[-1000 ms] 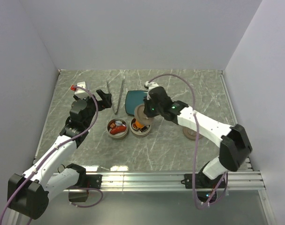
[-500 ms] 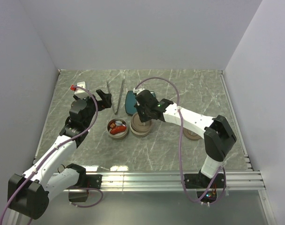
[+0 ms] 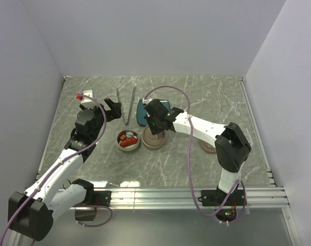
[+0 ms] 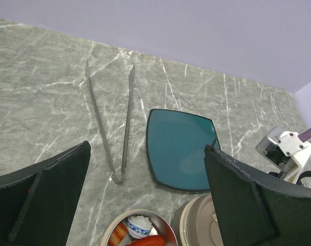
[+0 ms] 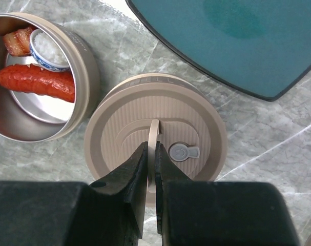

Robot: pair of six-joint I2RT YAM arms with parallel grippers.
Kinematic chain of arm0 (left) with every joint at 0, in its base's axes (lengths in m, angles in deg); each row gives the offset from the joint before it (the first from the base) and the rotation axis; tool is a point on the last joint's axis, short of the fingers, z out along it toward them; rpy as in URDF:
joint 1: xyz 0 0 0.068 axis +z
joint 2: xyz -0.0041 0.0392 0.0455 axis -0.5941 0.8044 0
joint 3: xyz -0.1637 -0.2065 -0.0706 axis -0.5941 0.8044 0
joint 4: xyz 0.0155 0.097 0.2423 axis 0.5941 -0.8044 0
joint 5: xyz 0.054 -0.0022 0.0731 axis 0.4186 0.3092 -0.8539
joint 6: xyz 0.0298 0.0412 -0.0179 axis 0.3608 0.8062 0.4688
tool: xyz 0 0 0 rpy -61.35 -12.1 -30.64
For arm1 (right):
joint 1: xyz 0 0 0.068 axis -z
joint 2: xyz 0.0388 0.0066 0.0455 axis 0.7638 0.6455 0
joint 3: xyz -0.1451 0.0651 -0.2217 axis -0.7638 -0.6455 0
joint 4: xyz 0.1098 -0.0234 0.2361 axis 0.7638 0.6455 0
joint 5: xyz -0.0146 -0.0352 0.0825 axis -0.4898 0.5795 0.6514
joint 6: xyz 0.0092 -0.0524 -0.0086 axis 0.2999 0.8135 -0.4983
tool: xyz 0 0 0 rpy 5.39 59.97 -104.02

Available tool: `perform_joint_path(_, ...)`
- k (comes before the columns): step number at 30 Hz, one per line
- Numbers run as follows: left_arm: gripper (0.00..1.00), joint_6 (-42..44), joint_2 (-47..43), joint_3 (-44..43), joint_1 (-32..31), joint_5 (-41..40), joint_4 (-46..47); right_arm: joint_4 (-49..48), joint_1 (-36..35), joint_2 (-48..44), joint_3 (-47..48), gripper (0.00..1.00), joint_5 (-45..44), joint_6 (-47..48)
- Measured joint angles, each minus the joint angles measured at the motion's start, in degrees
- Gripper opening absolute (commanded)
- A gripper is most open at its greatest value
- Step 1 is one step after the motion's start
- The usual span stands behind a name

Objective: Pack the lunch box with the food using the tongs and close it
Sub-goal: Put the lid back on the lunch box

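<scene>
The right pincer [image 5: 151,151] clamps the flat round brown lid [image 5: 186,123], seated on one shallow silver tin [image 3: 153,146]. The matching tin [image 5: 78,77], filled, awaits its lid. The left pincer [image 4: 146,148] stands apart, empty.

Left hand [image 4: 147,149] wide open, aloft; right arm stretched leftward, right hand [image 5: 151,169] pinched closed.

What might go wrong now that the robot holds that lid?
The right gripper pinches only the thin handle of the lid, so the lid may tilt or sit crooked. The open tin stands very close beside it; a sideways move might bump it and spill the sausage.
</scene>
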Motion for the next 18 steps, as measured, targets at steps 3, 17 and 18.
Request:
perform_joint_path(3,1.00,0.0,0.0,0.2,0.0,0.0,0.0,0.2,-0.2,0.6,0.7,0.00,0.2,0.2)
perform_joint_path(17,0.99,0.0,-0.3,0.2,0.0,0.0,0.0,1.3,-1.0,3.3,3.6,0.00,0.1,0.9)
perform_joint_path(18,0.99,0.0,-0.4,0.2,0.0,0.0,0.0,1.3,-1.0,3.3,3.6,0.00,0.0,0.9)
